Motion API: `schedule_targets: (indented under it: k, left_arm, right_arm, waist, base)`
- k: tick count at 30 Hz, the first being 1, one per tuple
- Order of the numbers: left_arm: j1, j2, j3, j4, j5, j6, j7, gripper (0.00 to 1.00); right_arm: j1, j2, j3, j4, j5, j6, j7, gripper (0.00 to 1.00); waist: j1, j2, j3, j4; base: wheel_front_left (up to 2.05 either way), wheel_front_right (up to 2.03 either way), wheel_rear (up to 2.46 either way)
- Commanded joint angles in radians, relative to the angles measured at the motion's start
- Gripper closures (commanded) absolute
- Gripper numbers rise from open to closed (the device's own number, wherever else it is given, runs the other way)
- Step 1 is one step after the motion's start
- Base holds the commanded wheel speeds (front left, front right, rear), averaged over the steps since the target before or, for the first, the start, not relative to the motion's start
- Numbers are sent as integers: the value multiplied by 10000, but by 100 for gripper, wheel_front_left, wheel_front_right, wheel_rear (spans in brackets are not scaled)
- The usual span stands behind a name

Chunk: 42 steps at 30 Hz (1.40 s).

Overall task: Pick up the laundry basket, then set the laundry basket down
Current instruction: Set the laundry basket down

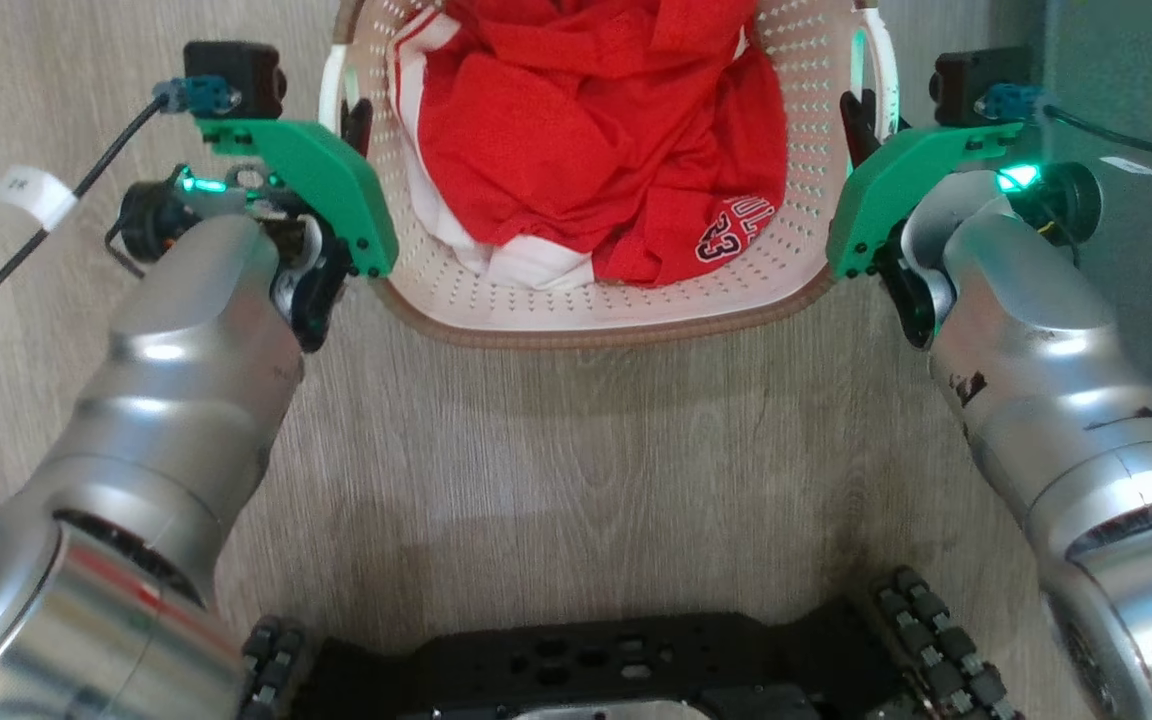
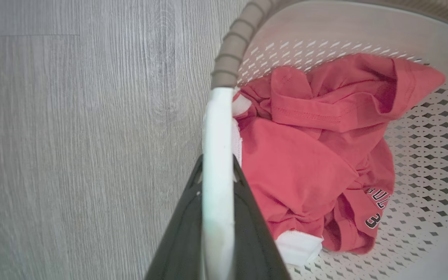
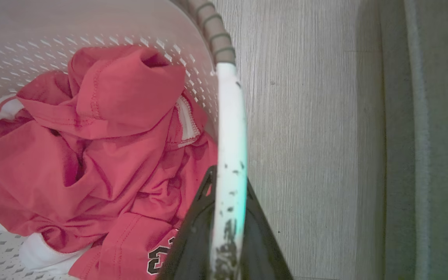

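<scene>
Bare wood floor (image 1: 576,450) spreads before the laundry basket (image 1: 596,335); left gripper (image 1: 356,118) and right gripper (image 1: 861,118) fingers clamp its white side handles (image 2: 218,128), a grey-green strip (image 1: 1126,70) close on the right.

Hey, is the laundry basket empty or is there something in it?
Not empty: the basket holds crumpled red-and-white clothing, bunched up rather than folded.

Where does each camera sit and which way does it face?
Head view: on the head, facing down at the laundry basket and wood floor; both silver forearms, left gripper, right gripper and dark base show.
Left wrist view: on the left wrist, facing along its jaws, shut on the left handle.
Right wrist view: on the right wrist, facing along its jaws, shut on the right handle.
Shared: both wrist views see the red jersey.
</scene>
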Motion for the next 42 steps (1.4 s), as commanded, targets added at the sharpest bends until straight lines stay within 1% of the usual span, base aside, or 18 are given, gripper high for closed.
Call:
schedule_targets:
  k: [1, 4, 24, 35, 42]
  left_arm:
    - [-249, 430, 34, 51, 80, 10, -193, 100]
    - [-229, 354, -46, 6, 6, 10, -148, 100]
    - [-147, 280, -322, -95, -468, 10, -89, 100]
    - [-168, 260, -485, -42, -689, 10, -93, 100]
    - [-156, 247, -594, -54, -830, 10, -5, 100]
  right_arm:
    - [108, -239, -215, -38, -199, -105, -175, 100]
    - [184, -239, -583, -38, -408, -105, -196, 100]
    - [198, -239, -1758, -38, -1576, -105, -185, 100]
    - [226, -239, -2154, -38, -2027, -105, -231, 100]
    - [243, -239, -2147, -38, -1992, -105, -244, 100]
  waist:
    - [-2, -1, 316, 20]
    - [-2, -1, 537, 34]
    - [-2, -1, 913, 22]
    - [-2, -1, 963, 82]
    - [-2, -1, 939, 89]
  base:
    - [0, 0, 0]
    - [0, 0, 0]
    - [0, 0, 0]
    - [0, 0, 0]
    - [0, 0, 0]
